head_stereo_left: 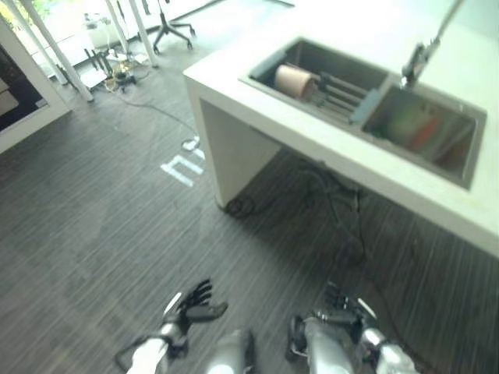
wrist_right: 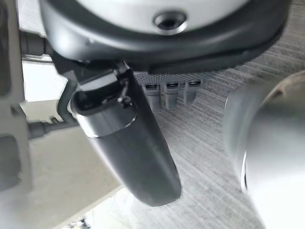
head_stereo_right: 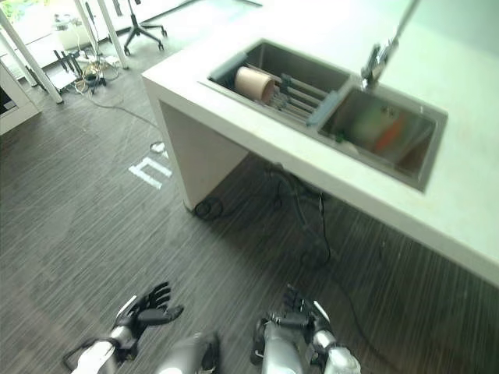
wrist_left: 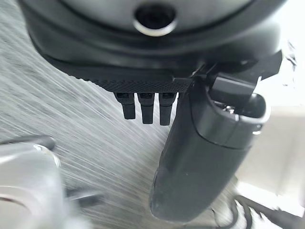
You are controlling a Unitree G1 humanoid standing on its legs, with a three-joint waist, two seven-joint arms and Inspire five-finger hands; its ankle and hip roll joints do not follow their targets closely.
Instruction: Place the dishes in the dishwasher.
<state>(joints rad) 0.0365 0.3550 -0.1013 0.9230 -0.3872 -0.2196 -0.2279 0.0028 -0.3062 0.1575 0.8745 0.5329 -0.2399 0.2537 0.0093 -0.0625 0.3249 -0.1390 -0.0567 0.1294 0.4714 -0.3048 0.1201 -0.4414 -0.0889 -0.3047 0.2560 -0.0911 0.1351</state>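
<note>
Both hands are hanging low over the dark striped floor, well apart from the white bench (head_stereo_left: 257, 117): the left hand (head_stereo_left: 191, 304) is showing fingers loosely extended and spread, the right hand (head_stereo_left: 343, 308) likewise relaxed in its wrist view, and neither is carrying anything. The dishes are sitting in the double sink (head_stereo_left: 468, 160) set into the bench near its front edge. A tan cup (head_stereo_left: 295, 80) is lying on its side in the basin nearer the bench's left corner, resting against a dark rack (head_stereo_left: 339, 93); blurred green and orange dishes (head_stereo_left: 417, 128) are lying in the other basin, below the tap (head_stereo_left: 417, 62), their exact forms not determinable. The cup is appearing to be rigid, light, probably ceramic or plastic, so possibly fragile and slick if wet; a hold around its round wall, thumb opposing fingers, is looking soundest. The sink walls are likely crowding any approach. No dishwasher is identifiable.
</note>
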